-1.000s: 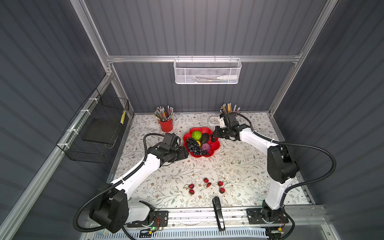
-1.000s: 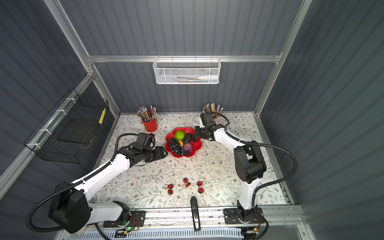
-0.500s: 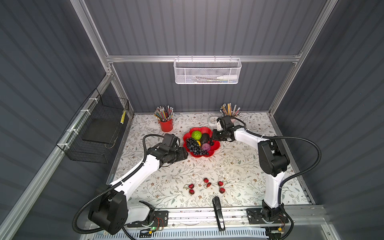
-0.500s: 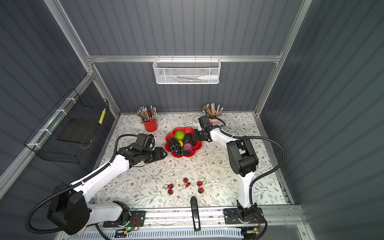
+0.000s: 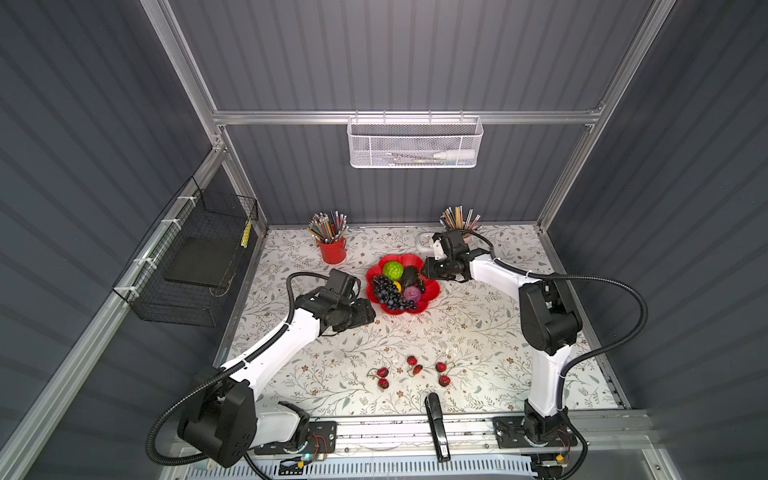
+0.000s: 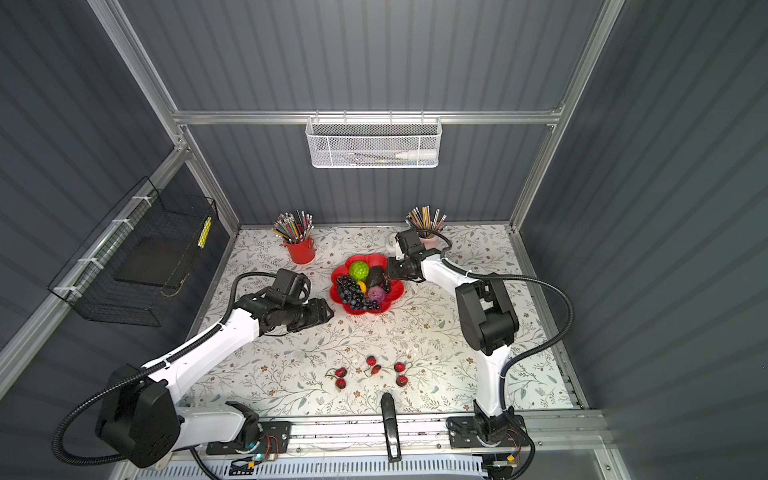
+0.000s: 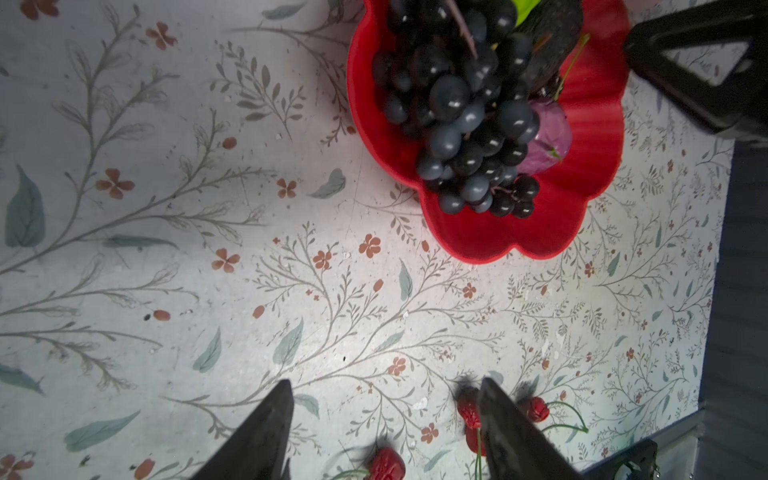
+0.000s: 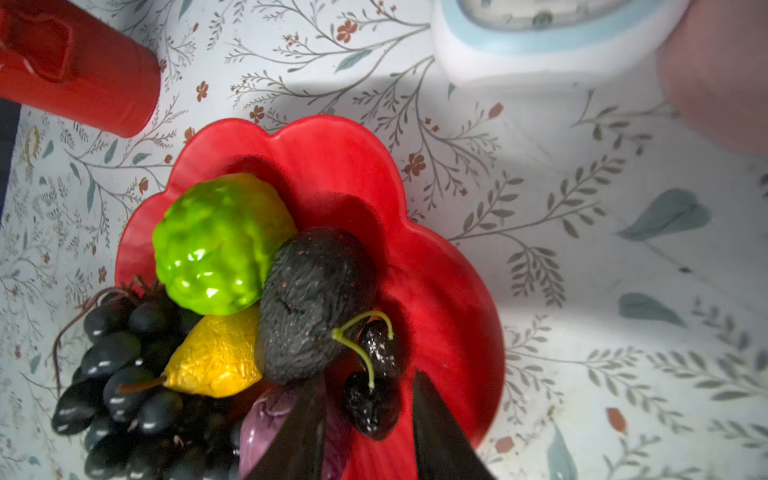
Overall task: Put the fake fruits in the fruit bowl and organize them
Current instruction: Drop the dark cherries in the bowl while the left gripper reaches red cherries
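Right wrist view gives me the fruit bowl [image 8: 440, 266] close up, its scalloped red rim clear of the red pencil cup [image 8: 83, 79] and of the white, blue-edged object [image 8: 540, 45] beyond it; inside lie the bumpy green ball [image 8: 220, 245], the dark avocado [image 8: 316, 299], the yellow pear [image 8: 216, 357], the grape bunch [image 8: 120, 386], the purple fruit [image 8: 266, 419] and a pair of dark cherries [image 8: 374, 374] on green stems; my right gripper [image 8: 365, 419] hangs over the bowl's near edge with its jaws parted either side of the lower cherry, and I see them gripping nothing.

In both top views the bowl [image 5: 430, 297] [image 6: 392, 301] sits toward the back middle of the floral table [image 5: 478, 332], with bare cloth all round its front and right side; my left gripper [image 5: 371, 314] sits just beside the bowl's left rim, and the left wrist view shows its fingers [image 7: 266, 432] spread wide over bare cloth, holding nothing.

Red cherries [image 5: 413, 371] lie scattered near the front edge, well apart from the bowl, with open table between them and both arms; a black tool [image 5: 436, 428] lies across the front rail; a second pencil pot [image 5: 459, 224] stands at the back, behind the right wrist.
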